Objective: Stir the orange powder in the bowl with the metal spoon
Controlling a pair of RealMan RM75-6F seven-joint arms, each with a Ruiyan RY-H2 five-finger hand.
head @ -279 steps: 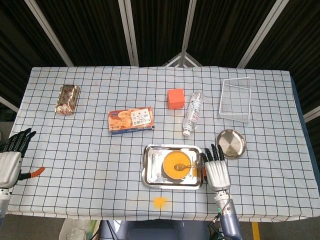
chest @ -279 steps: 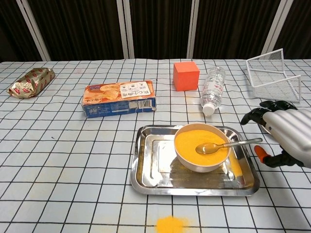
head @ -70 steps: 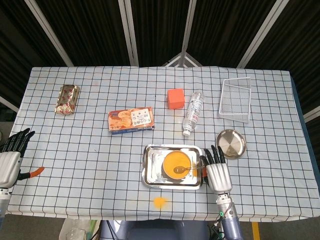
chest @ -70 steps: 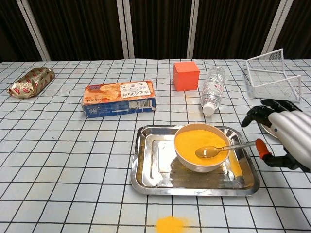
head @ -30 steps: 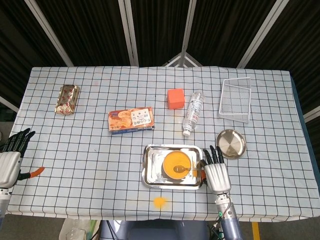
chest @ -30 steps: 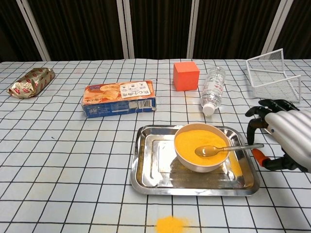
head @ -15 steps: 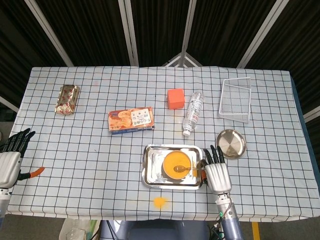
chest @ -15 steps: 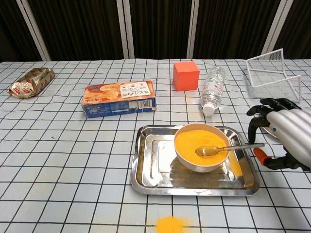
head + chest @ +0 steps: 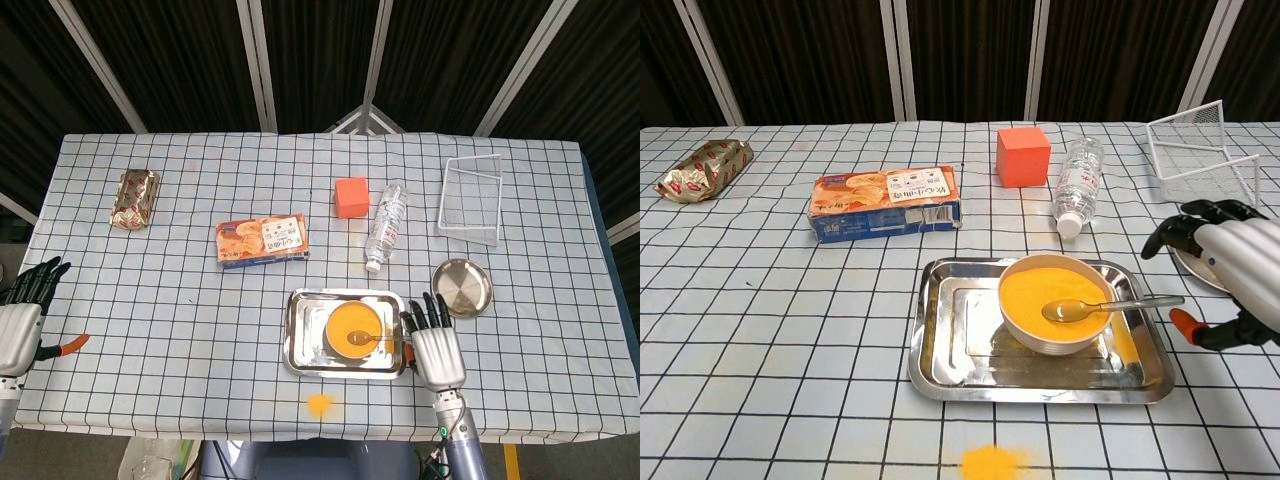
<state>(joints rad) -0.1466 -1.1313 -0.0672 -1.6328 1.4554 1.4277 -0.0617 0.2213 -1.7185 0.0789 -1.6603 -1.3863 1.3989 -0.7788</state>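
Table point(image 9: 200, 330) under a black-gridded white cloth, spanning both views. Wire basket point(image 9: 470, 196) at the far right, white and rectangular. Steel tray point(image 9: 950, 345) near the front edge, right of centre. Biscuit box point(image 9: 885, 203) further back and to the left, lying flat. Clear water bottle point(image 9: 1078, 182) on its side, cap toward the tray, just beside an orange cube point(image 9: 1023, 156). Gold snack packet point(image 9: 134, 197) far left, well apart from everything else. Small round steel plate point(image 9: 462, 287) right of the tray, partly behind the right hand in the chest view.

White bowl point(image 9: 1016, 321) inside the tray, toward its right half, filled with orange powder point(image 9: 1040, 285). Metal spoon point(image 9: 1110, 304) resting across the bowl, scoop end in the powder, handle over the right rim and out above the tray edge. Spilled orange powder patch point(image 9: 990, 462) on the cloth in front of the tray.

Right hand point(image 9: 1230, 270) just right of the tray, fingers point(image 9: 1168, 235) spread and lightly curled, holding nothing, orange-tipped thumb near the handle's end yet apart from it. Left hand point(image 9: 20, 322) at the table's far left edge, fingers apart, holding nothing.
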